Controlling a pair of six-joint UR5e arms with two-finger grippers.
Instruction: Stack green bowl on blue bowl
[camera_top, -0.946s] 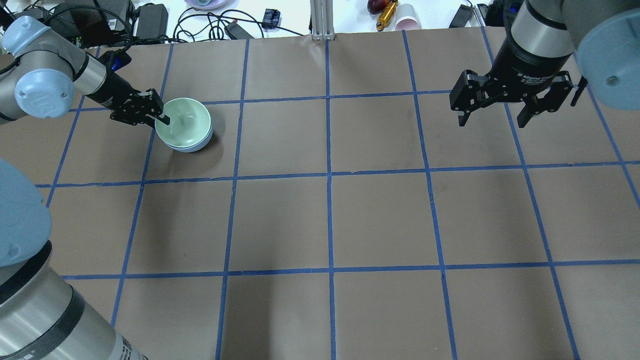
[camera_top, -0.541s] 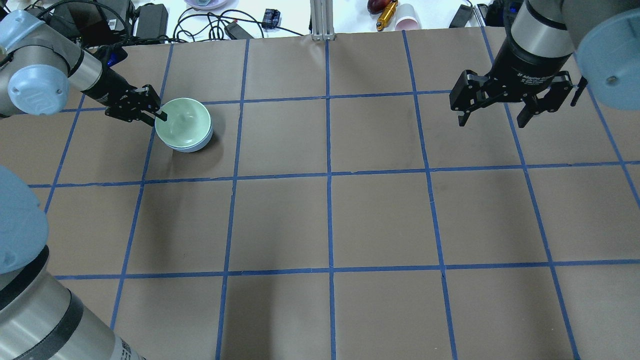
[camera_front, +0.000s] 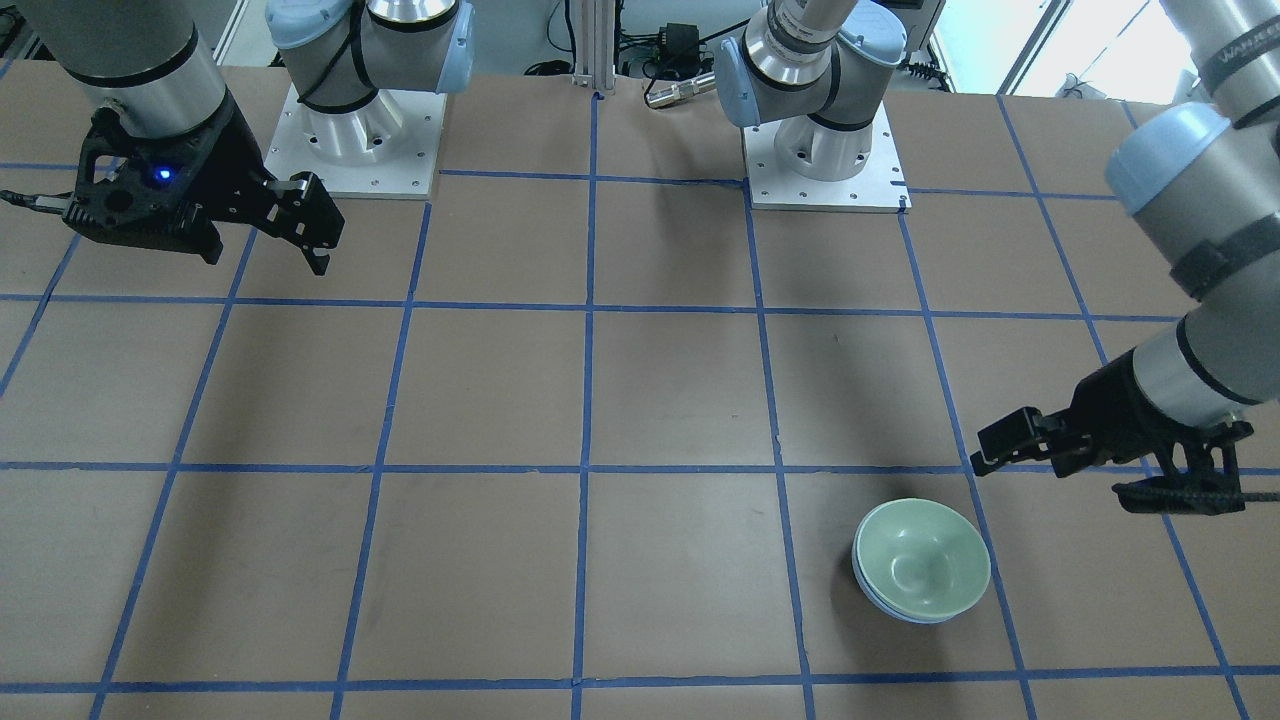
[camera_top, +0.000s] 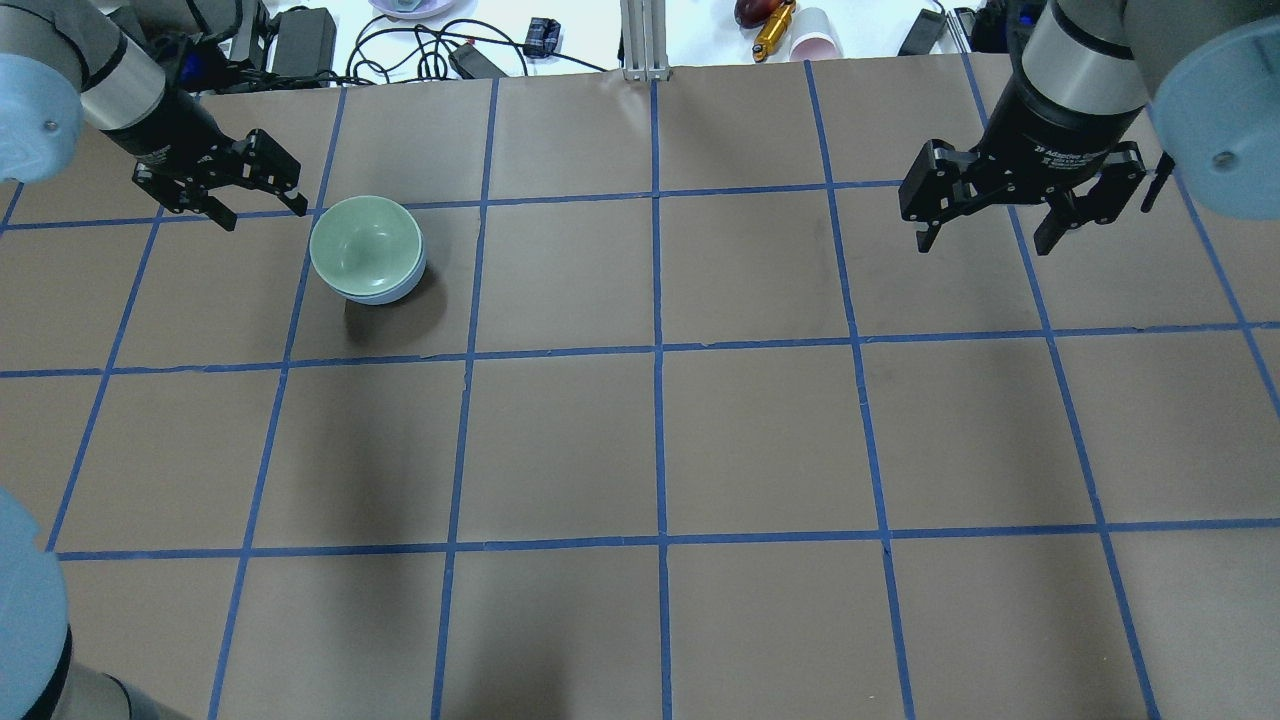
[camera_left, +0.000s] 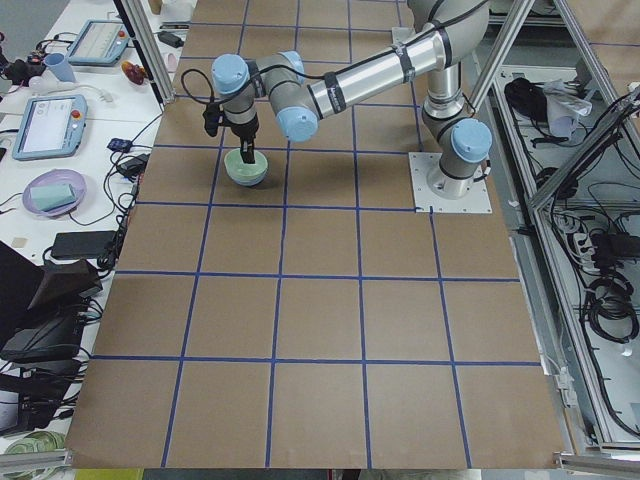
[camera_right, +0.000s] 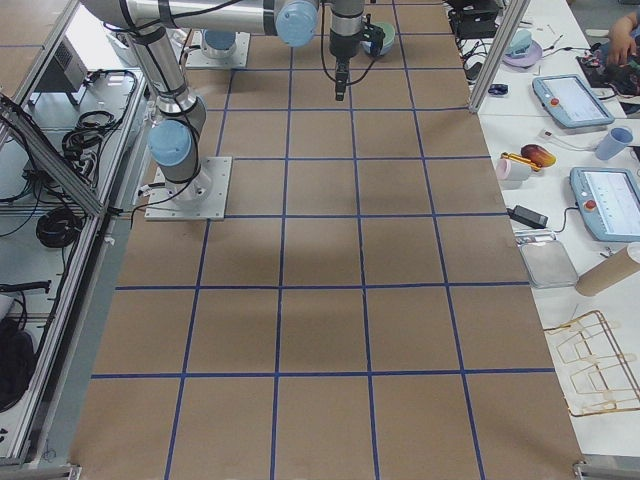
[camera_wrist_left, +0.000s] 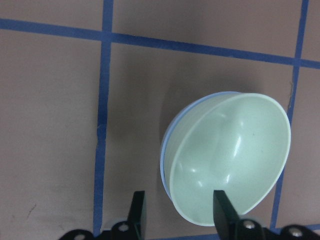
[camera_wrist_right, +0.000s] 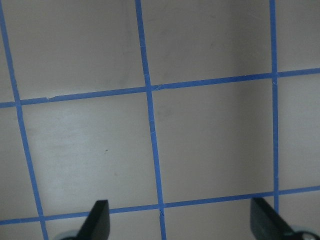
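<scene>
The green bowl (camera_top: 365, 243) sits nested inside the blue bowl (camera_top: 388, 297), of which only a thin rim shows below it. The stack stands on the table's far left. It also shows in the front view, green bowl (camera_front: 922, 568) on blue bowl (camera_front: 878, 597), and in the left wrist view, green bowl (camera_wrist_left: 235, 160) on blue bowl (camera_wrist_left: 166, 150). My left gripper (camera_top: 262, 212) is open and empty, raised just left of and behind the stack, not touching it. My right gripper (camera_top: 985, 240) is open and empty, hovering far to the right.
Brown paper with a blue tape grid covers the table (camera_top: 660, 440). Cables, power adapters (camera_top: 300, 35) and a pink cup (camera_top: 815, 35) lie beyond the far edge. The two arm bases (camera_front: 825, 150) stand at the robot's side.
My left gripper has let go of the green bowl's rim and pulled away up and to the left. The bowls and the right arm have not moved.
</scene>
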